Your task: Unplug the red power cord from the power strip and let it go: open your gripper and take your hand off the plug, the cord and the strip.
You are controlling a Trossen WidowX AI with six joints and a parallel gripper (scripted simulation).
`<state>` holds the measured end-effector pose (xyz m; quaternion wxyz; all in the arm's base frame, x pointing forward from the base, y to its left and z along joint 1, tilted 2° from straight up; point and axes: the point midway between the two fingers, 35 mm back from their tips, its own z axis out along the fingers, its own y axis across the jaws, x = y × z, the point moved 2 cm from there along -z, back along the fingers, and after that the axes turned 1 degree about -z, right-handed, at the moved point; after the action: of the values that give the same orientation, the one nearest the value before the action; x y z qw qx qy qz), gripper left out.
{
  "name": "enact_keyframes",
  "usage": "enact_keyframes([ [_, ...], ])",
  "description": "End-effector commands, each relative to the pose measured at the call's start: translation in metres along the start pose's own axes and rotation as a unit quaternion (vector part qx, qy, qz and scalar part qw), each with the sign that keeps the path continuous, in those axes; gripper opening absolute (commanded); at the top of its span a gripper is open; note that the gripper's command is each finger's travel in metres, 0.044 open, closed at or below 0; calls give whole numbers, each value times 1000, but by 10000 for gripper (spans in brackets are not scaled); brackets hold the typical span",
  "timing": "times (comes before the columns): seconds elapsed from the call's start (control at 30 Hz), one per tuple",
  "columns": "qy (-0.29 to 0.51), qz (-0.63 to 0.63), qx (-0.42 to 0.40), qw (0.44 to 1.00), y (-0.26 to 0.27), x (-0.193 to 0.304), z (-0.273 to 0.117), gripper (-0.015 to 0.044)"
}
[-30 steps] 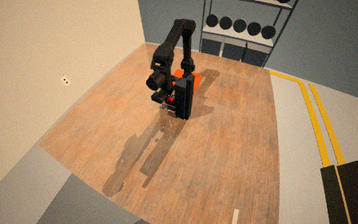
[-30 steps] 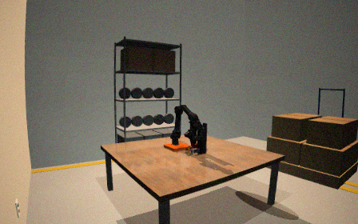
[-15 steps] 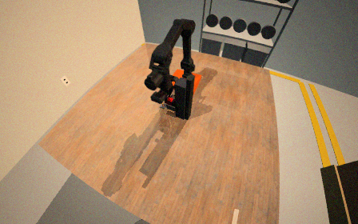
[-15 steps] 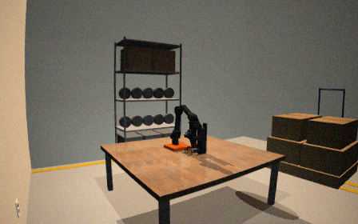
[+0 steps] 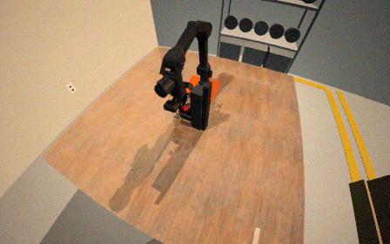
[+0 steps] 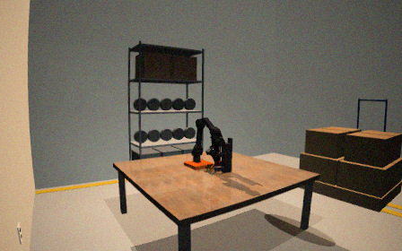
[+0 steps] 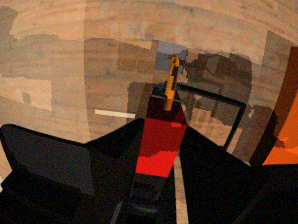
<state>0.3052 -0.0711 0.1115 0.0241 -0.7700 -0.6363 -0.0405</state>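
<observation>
Wood-planked counter (image 5: 249, 166) carries the work near its far edge, where the tool (image 7: 160, 137) is clamped on the red plug (image 7: 158, 144), prongs pointing down, apparently to plug it into the power strip (image 5: 201, 105).

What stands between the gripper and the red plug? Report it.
Nothing visible does. In the wrist view the red plug already sits clamped between the fingers of the gripper, its gold prong pointing out over the wooden table.
</observation>
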Motion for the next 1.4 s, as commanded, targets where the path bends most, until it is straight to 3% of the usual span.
enact_keyframes([
  [0.0,-43,28,1,999,-4,-40,-4,0],
  [0.17,-43,29,1,999,-6,-47,-4,0],
  [0.6,-42,30,2,999,-4,-33,-3,341],
  [0.73,-43,30,2,999,-5,-55,-9,440],
  [0.9,-45,30,2,999,-9,-92,-20,440],
  [1.37,-45,30,2,999,-9,-92,-20,440],
])
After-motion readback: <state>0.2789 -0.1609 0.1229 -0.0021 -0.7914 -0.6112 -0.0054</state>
